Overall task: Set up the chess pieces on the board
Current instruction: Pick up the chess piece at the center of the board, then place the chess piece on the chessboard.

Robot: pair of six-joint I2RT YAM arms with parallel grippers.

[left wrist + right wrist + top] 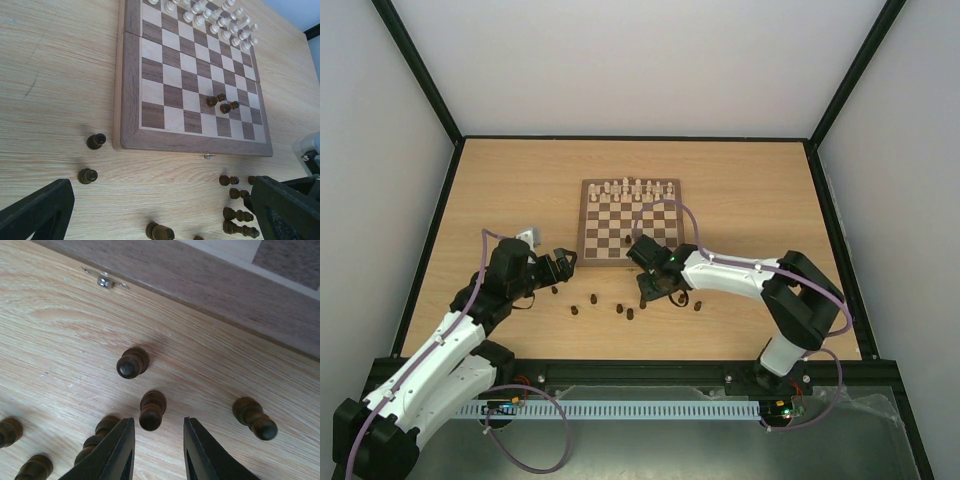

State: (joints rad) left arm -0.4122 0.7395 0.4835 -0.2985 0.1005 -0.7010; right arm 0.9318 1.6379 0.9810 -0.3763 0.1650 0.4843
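Observation:
The board (588, 222) lies mid-table, with cream chessmen in its far rows and two dark pieces (222, 103) on its squares. Several dark brown chess pieces (625, 311) stand on the table before its near edge. My right gripper (650, 296) hangs low over them, open. In the right wrist view its fingertips (117, 452) flank a dark pawn (152, 410) that stands just ahead of the gripper (159, 440). My left gripper (563, 262) is open and empty near the board's near-left corner, with its fingers (35, 210) spread wide over the table.
Two dark pieces (96, 141) stand left of the board frame (200, 142), and a cluster (240, 215) stands by my left gripper's right finger. A small metal latch (105, 281) sits on the board's near edge. More dark pieces (254, 417) stand beside the right fingers.

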